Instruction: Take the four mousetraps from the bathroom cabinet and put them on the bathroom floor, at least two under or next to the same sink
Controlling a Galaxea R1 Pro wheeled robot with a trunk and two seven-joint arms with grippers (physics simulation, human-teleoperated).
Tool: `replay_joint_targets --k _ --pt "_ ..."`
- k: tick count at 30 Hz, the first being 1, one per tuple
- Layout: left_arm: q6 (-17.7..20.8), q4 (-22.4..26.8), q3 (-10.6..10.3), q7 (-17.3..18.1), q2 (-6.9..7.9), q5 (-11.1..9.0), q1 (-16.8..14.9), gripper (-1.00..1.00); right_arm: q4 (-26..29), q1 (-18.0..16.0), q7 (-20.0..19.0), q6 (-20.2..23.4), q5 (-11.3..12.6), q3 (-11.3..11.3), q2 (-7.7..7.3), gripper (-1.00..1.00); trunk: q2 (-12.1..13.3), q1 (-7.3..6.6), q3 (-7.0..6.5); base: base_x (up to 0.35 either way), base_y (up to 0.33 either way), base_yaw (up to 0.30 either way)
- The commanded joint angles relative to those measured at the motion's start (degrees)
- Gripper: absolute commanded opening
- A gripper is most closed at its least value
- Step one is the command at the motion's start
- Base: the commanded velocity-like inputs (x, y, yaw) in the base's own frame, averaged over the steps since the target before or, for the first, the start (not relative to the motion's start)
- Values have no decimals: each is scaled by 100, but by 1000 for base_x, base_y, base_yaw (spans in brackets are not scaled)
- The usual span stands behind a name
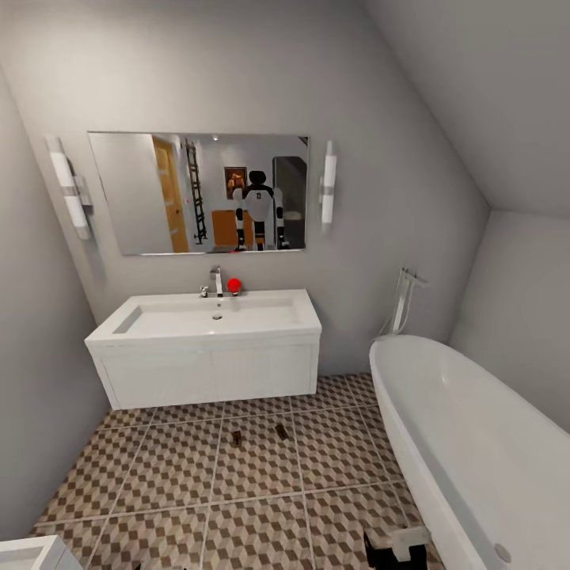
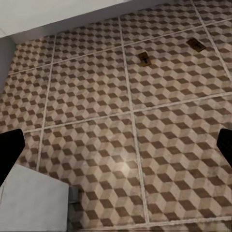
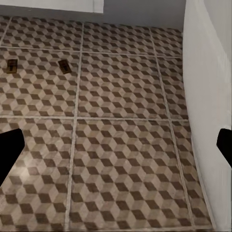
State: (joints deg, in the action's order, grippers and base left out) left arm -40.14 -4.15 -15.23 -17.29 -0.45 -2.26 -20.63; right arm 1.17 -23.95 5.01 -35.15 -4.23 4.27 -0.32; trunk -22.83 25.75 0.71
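Note:
Two mousetraps lie on the cube-patterned bathroom floor (image 1: 174, 475) just in front of the white sink (image 1: 210, 321): one (image 1: 236, 438) to the left, the other (image 1: 281, 431) to its right. The left wrist view shows the same mousetraps (image 2: 144, 58) (image 2: 195, 44) ahead of my left gripper (image 2: 116, 150), which is open and empty. My right gripper (image 3: 116, 147) is also open and empty above the tiles, with both traps (image 3: 12, 65) (image 3: 64, 66) farther off. The mirror reflects an orange-brown cabinet (image 1: 226, 228) behind me.
A white oval bathtub (image 1: 475, 443) fills the right side, and its wall (image 3: 208, 96) is close to my right gripper. A small white cube unit (image 1: 32, 554) stands at the near left, also below my left gripper (image 2: 34, 203). A red ball (image 1: 234, 285) sits by the faucet.

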Motion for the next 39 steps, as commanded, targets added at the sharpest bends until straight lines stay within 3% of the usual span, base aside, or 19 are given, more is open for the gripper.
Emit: replay_joint_targets --k 1,5,7,14,25,28,35,39 --pt "-29 -24 -50 -27 7 -20 10 100 -6 58 47 -61 -44 40 -9 100 -9 3 7 0 0 0" --pt "-29 -24 -50 -25 51 -20 114 100 -10 363 33 -395 -45 39 -57 100 -9 3 7 0 0 0" --pt "-34 -24 -50 -22 73 -20 221 100 -11 640 24 -626 -43 41 -161 100 -9 3 7 0 0 0" --pt "-30 -22 -49 -18 83 -23 519 100 5 777 -212 -694 -39 40 -209 100 -9 3 7 0 0 0" --pt "-29 -7 -42 -61 38 -103 578 100 15 787 -273 -656 -28 31 -166 100 -9 3 7 0 0 0" --pt "-29 -7 -42 -63 36 -203 583 100 18 787 -257 -593 -26 26 -155 100 -9 3 7 0 0 0" --pt "-29 -6 -42 -64 53 -646 586 100 31 787 1 -195 9 -37 -159 100 -9 3 7 0 0 0" --pt "-32 -6 -42 -57 54 -848 587 100 32 787 111 -125 177 -103 -157 100 -9 3 7 0 0 0"
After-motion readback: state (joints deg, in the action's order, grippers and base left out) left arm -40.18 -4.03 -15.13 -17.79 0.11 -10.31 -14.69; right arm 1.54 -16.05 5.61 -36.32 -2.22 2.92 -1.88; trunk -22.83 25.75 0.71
